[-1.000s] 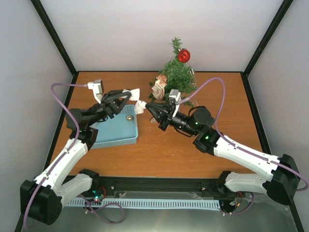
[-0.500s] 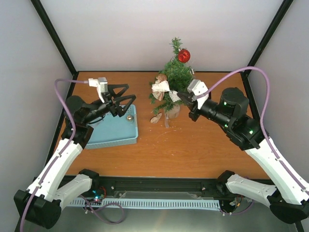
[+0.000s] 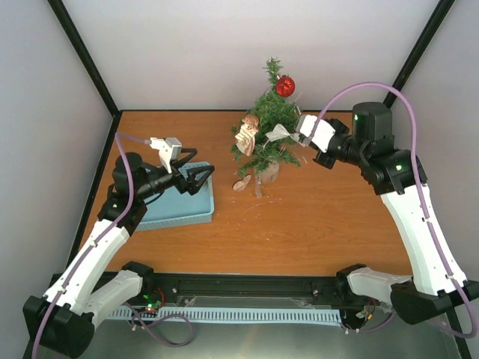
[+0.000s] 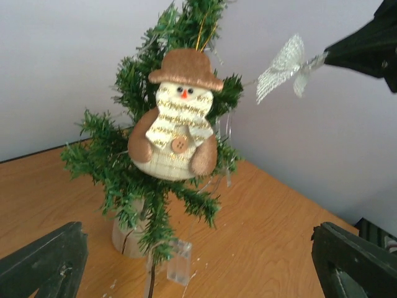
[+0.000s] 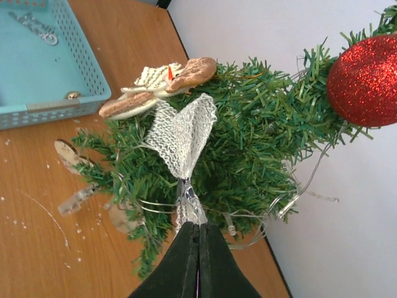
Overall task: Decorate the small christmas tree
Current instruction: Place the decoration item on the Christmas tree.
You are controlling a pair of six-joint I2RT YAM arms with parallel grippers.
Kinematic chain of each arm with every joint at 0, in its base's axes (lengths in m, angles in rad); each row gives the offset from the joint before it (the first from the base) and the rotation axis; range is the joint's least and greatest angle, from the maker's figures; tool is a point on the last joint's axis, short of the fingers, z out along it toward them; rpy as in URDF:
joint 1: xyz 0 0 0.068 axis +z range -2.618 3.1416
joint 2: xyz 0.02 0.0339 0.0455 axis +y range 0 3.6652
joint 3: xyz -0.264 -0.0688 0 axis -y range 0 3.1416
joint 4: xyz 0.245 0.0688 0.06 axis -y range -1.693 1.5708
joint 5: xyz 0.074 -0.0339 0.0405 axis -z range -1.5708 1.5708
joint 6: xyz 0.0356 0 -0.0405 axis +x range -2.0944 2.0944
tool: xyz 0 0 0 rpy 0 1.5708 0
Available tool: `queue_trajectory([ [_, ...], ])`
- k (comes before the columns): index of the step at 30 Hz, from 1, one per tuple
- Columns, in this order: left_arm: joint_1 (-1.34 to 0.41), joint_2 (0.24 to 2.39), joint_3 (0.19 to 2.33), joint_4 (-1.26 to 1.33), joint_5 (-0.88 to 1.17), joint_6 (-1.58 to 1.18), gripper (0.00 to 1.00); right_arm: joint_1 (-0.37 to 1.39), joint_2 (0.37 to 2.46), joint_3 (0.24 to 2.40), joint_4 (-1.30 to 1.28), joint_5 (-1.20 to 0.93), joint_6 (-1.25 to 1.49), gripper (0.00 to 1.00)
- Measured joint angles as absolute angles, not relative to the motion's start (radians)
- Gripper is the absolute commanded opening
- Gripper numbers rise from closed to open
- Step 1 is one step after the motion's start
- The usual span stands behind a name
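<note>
Since a second ago the right tool [image 3: 298, 137] has swung from mid-desk to the tree [image 3: 271, 120] at the back of the desk [image 3: 299, 224], pinching a silver mesh bow [image 5: 183, 133] that touches the branches beside the snowman [image 4: 178, 133]. The left tool [image 3: 200, 178] has let go and come down over the blue basket [image 3: 179, 213], jaws wide, empty. A red ball [image 3: 284, 86] hangs near the treetop.

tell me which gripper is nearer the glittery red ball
Right. Right gripper: at the green tree, near the glittery red ball. Left gripper: farther, over the blue plastic basket.
</note>
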State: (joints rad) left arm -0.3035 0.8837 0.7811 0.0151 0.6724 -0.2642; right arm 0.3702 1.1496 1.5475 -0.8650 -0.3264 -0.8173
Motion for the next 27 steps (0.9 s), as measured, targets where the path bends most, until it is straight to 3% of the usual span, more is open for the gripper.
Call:
queue_trajectory([
  [12,-0.303,0.883,0.747,-0.038,0.649,-0.169,1.0,0.261,1.379,1.775,-1.0,-0.472,-1.116,0.03],
  [27,-0.303,0.915,0.746,-0.061,0.643,-0.138,1.0,0.252,1.504,1.821,-1.0,-0.526,-1.365,0.03],
])
